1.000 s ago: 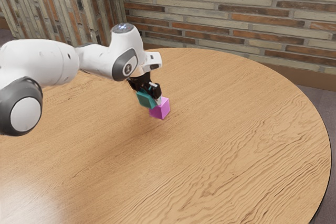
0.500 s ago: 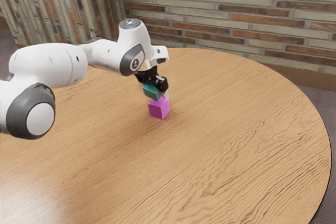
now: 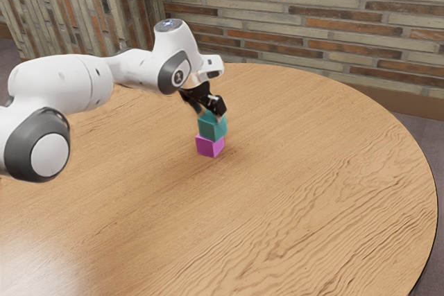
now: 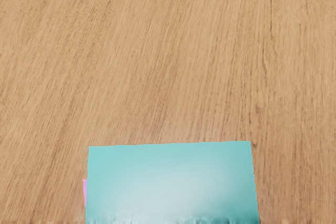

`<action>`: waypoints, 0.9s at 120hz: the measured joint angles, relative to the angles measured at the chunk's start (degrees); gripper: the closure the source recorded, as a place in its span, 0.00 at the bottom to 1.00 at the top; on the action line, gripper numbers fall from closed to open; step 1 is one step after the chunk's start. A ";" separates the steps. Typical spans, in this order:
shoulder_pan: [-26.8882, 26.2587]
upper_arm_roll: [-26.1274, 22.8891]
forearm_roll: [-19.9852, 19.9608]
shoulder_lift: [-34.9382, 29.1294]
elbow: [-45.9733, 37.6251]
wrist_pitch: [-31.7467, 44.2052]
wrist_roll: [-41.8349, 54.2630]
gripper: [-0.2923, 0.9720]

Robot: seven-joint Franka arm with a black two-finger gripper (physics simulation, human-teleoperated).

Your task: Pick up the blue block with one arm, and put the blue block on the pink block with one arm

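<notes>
Teal-blue, the blue block is sitting on top of the pink block, the two touching and standing a little toward ten o'clock from the middle of the round wooden table; in the wrist view the blue block is lying just under the hand, with a thin sliver of the pink block peeking past one of its sides, so the upper cube is seeming slightly off-centre on the lower one; the gripper is hanging at twelve o'clock of the blue block, right at its top, and whether it is pinching the cube or has let go I am not able to tell; the step in hand is looking like the release; doing it well is meaning letting go without any sideways nudge, then rising straight toward twelve o'clock so nothing is dragging the blue block off its perch; behind the table a brick wall is running from ten round to two o'clock
</notes>
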 joint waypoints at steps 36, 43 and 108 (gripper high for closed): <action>-2.65 4.30 -1.00 -45.06 -20.18 -28.75 -19.12 0.25; -2.49 4.47 -1.11 -46.05 -19.49 -34.14 -24.18 0.25; 1.28 5.66 3.53 -51.54 -16.48 -56.72 -53.50 0.23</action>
